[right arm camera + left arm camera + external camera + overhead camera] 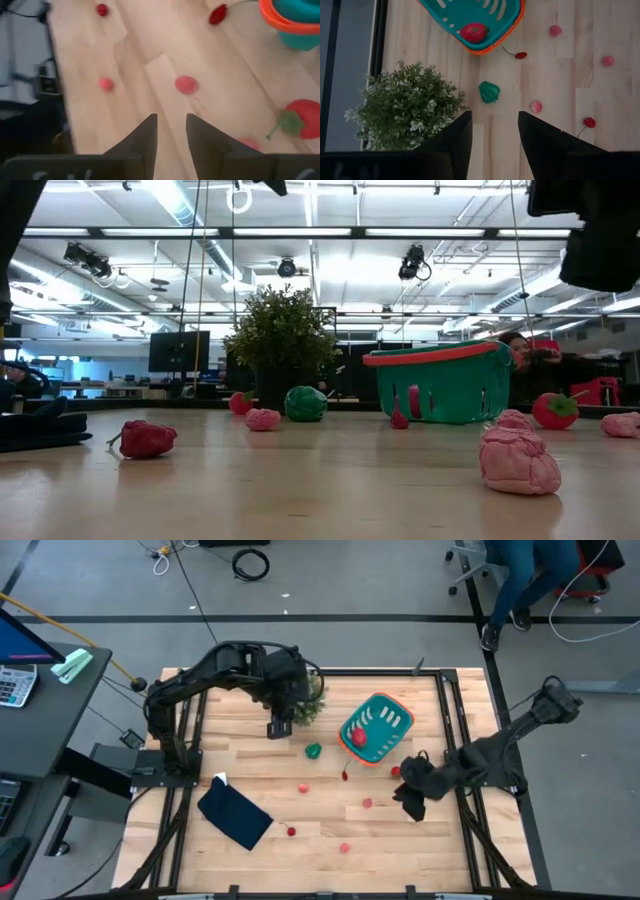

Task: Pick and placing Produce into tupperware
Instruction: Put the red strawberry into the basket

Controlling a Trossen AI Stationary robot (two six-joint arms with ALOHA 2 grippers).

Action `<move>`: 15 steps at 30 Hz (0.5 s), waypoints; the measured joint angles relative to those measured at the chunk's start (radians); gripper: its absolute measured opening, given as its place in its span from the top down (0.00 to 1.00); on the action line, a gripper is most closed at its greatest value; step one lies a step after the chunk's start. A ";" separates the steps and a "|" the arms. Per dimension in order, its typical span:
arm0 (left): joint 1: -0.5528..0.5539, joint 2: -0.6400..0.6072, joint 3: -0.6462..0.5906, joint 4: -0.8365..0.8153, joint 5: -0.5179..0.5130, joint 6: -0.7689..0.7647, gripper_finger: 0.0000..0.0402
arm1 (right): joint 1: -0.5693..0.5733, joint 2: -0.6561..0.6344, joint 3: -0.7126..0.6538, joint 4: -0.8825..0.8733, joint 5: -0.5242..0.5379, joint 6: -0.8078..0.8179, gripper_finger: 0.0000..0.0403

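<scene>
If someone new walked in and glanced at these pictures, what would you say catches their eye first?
Probably the teal basket with its orange-red rim, right of centre on the table, with one red fruit already inside. Next, the bushy potted plant just left of it, beside the left claw, which hangs open and empty. Small red and pink produce pieces lie scattered over the wood, with one green piece below the plant.

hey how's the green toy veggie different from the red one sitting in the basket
The green toy vegetable is green and lobed; the red piece is red and rounder. The green one lies on the bare wooden table, between the potted plant and the basket; the red one already rests inside the basket, near its rim. Both are small produce toys, and neither is held by a gripper.
</scene>
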 joint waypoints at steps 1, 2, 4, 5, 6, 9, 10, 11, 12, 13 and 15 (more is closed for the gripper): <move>0.000 0.000 0.000 0.000 0.000 0.000 0.59 | 0.019 0.018 0.000 -0.002 0.033 0.016 0.74; 0.000 -0.001 0.000 0.000 0.000 0.000 0.60 | 0.037 0.039 0.000 -0.002 0.062 0.030 0.74; 0.000 -0.001 0.000 0.000 0.000 -0.001 0.60 | 0.062 0.074 0.000 -0.002 0.090 0.050 0.75; 0.000 -0.001 0.000 0.001 0.000 -0.003 0.60 | 0.069 0.090 0.000 -0.006 0.096 0.062 0.75; 0.000 -0.001 0.000 0.002 0.000 -0.004 0.60 | 0.073 0.103 0.000 -0.015 0.096 0.076 0.75; 0.000 -0.001 -0.001 0.011 0.000 -0.017 0.60 | 0.075 0.133 0.000 -0.061 0.097 0.098 0.75; 0.000 -0.001 -0.001 0.011 0.000 -0.026 0.60 | 0.075 0.139 0.000 -0.076 0.096 0.103 0.75; 0.000 -0.001 -0.001 0.013 0.000 -0.033 0.60 | 0.075 0.142 0.000 -0.093 0.097 0.104 0.75; 0.000 -0.001 -0.001 0.014 0.000 -0.041 0.60 | 0.075 0.143 0.000 -0.108 0.098 0.104 0.75; 0.000 -0.001 -0.001 0.014 0.000 -0.049 0.60 | 0.075 0.144 0.000 -0.118 0.099 0.105 0.75; 0.000 -0.001 -0.001 0.014 0.000 -0.052 0.60 | 0.075 0.144 0.000 -0.123 0.102 0.104 0.75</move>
